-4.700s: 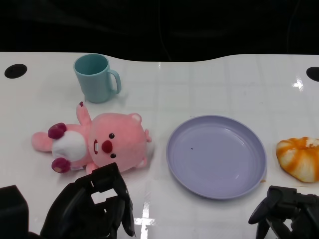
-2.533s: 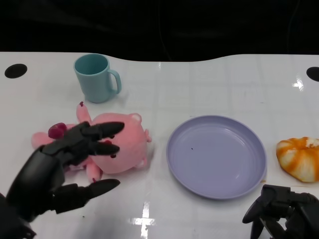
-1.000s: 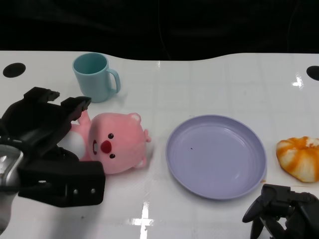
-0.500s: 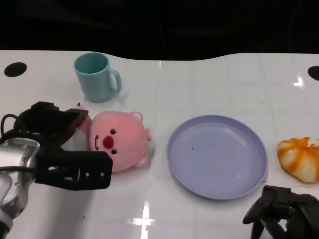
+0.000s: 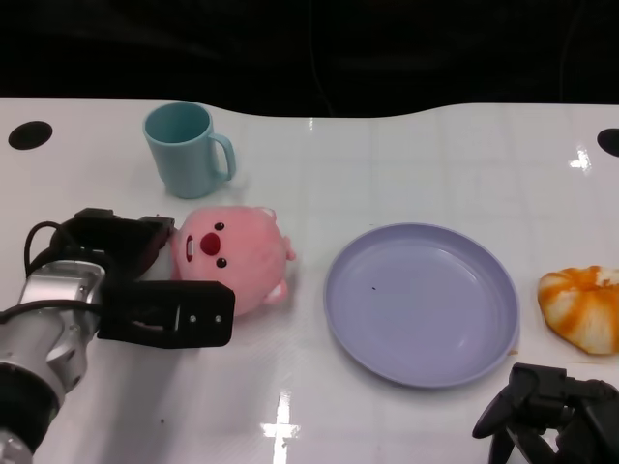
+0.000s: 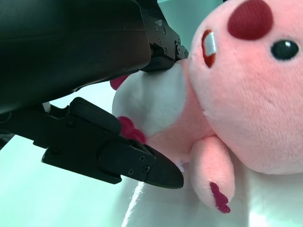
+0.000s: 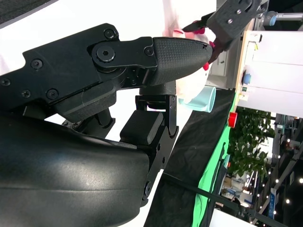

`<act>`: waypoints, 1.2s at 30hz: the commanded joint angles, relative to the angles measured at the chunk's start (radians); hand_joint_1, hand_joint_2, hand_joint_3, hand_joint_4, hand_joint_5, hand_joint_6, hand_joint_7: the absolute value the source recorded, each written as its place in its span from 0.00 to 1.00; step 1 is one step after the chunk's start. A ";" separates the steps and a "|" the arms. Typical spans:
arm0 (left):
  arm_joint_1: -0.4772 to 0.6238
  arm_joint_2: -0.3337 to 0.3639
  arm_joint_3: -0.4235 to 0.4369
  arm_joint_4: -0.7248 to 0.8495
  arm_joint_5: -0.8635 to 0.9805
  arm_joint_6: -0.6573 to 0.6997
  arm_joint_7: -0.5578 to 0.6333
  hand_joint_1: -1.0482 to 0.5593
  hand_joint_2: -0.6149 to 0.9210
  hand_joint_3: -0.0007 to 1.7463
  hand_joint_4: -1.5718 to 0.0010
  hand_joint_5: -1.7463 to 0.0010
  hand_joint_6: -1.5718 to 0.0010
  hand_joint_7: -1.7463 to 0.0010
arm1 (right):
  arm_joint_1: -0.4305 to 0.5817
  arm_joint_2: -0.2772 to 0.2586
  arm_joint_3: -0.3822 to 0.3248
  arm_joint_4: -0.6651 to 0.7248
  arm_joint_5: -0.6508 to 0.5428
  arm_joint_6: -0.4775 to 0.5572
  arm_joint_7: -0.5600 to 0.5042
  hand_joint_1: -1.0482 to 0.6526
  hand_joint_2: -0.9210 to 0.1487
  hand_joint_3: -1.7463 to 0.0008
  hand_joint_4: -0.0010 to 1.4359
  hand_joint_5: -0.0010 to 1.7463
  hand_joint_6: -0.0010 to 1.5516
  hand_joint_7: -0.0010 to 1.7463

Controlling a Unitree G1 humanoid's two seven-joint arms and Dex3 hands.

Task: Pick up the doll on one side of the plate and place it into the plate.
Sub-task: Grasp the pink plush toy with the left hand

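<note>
The doll, a soft pink plush with a round head and red nose, sits on the white table at about 9 o'clock from the plate, near its rim but apart from it. Its head faces up and lies toward the plate; the body runs back toward 9 o'clock into the left hand, whose black fingers stand open beside the white belly in the wrist view. That hand is plainly the nearer one. The plate is smooth, lilac, shallow and round. The right hand rests at 5 o'clock of the plate, fingers curled on nothing.
</note>
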 commanded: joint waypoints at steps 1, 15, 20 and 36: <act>-0.039 -0.025 -0.032 0.098 -0.012 -0.017 0.022 0.19 1.00 0.05 0.96 0.88 0.87 1.00 | 0.012 -0.009 -0.009 -0.019 0.008 0.002 -0.001 0.05 0.00 0.75 0.66 0.82 0.59 0.63; -0.171 -0.120 -0.073 0.442 -0.123 -0.048 -0.084 0.43 1.00 0.07 0.54 0.49 0.46 0.99 | 0.029 -0.006 -0.006 -0.047 0.007 0.018 -0.006 0.04 0.00 0.76 0.66 0.81 0.59 0.63; -0.130 -0.104 -0.087 0.452 -0.120 -0.134 0.076 0.45 0.99 0.01 0.62 0.11 0.42 0.59 | 0.032 -0.006 -0.005 -0.050 0.014 0.016 -0.002 0.04 0.00 0.76 0.66 0.81 0.60 0.63; -0.045 -0.059 -0.074 0.446 -0.126 -0.322 0.582 0.56 0.95 0.19 0.44 0.00 0.60 0.01 | 0.031 -0.009 -0.007 -0.054 0.011 0.020 -0.003 0.05 0.00 0.75 0.66 0.81 0.59 0.62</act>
